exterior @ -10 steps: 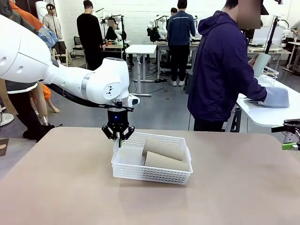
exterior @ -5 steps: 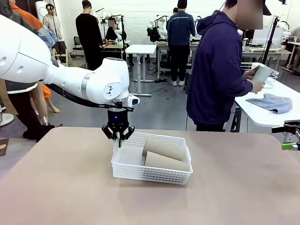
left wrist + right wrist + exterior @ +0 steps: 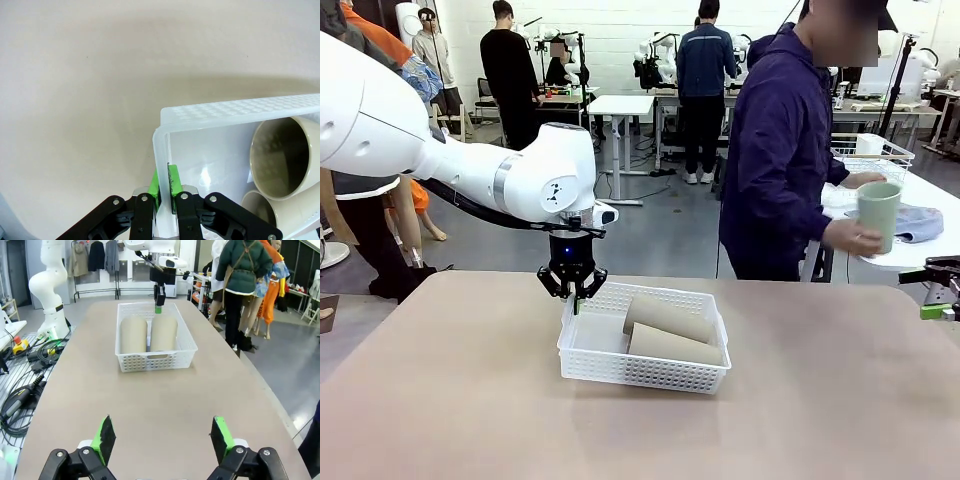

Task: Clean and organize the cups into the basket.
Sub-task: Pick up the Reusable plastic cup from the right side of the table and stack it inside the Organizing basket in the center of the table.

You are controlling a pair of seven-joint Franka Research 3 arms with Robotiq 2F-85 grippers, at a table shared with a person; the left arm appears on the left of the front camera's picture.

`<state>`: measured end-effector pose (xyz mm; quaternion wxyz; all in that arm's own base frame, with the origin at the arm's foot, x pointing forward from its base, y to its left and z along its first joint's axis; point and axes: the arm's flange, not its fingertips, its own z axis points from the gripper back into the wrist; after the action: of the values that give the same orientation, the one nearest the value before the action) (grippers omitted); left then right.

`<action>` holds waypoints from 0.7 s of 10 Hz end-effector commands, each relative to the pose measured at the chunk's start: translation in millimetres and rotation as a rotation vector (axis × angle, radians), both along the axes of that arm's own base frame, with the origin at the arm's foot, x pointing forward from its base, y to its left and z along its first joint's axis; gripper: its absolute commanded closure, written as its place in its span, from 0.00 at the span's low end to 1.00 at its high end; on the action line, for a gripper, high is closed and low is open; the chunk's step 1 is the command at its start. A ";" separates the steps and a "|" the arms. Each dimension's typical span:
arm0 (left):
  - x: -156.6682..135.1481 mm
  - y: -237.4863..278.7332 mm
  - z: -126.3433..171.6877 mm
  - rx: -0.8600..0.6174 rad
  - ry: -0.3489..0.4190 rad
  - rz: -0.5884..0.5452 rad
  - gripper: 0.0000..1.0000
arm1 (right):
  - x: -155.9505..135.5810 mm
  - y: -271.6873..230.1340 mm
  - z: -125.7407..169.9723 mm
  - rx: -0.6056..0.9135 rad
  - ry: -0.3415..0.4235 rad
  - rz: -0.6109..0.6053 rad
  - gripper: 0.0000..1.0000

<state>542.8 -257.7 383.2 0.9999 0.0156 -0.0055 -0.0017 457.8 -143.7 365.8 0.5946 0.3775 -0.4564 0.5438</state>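
Observation:
The white basket (image 3: 645, 375) sits mid-table with two tan cups (image 3: 670, 318) (image 3: 675, 345) lying side by side in it. My left gripper (image 3: 574, 295) points down at the basket's left end. In the left wrist view its green pads (image 3: 172, 180) are shut on the basket's (image 3: 240, 107) end wall, with both cups' open mouths (image 3: 280, 155) to the right. The person at the far right holds a pale mint green cup (image 3: 878, 215) upright in one hand. My right gripper (image 3: 162, 432) stands open over bare table, well short of the basket (image 3: 155, 360), with nothing between its fingers.
In front of the person at the right stands a white side table (image 3: 895, 250) with a blue-grey cloth (image 3: 918, 222) and a wire basket (image 3: 880, 155). Cables (image 3: 22, 390) hang beside the table's edge in the right wrist view. Bare tabletop lies all around the basket.
The person has begun turning from the side table, leaving the cloth there, and brought the green cup toward the work table. Both arms have stayed still.

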 end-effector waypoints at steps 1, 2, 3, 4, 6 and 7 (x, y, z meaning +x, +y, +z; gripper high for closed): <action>-0.7 0.4 1.5 0.002 -0.003 -0.003 1.00 | -1.4 -0.9 0.9 -0.007 -0.008 0.006 0.00; -0.7 0.4 1.5 0.002 -0.003 -0.003 1.00 | -1.4 -0.9 0.9 -0.007 -0.008 0.006 0.00; -0.7 0.4 1.5 0.002 -0.003 -0.003 1.00 | -1.4 -0.9 0.9 -0.007 -0.008 0.006 0.00; -0.7 0.4 1.5 0.002 -0.003 -0.003 1.00 | -1.4 -0.9 0.9 -0.007 -0.008 0.006 0.00; -0.7 0.4 1.5 0.002 -0.003 -0.003 1.00 | -1.4 -0.9 0.9 -0.007 -0.008 0.006 0.00; -0.7 0.4 1.5 0.002 -0.003 -0.003 1.00 | -1.4 -0.9 0.9 -0.007 -0.008 0.006 0.00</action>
<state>542.8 -257.7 383.2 0.9999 0.0156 -0.0055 -0.0016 457.7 -143.8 365.8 0.5946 0.3775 -0.4564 0.5438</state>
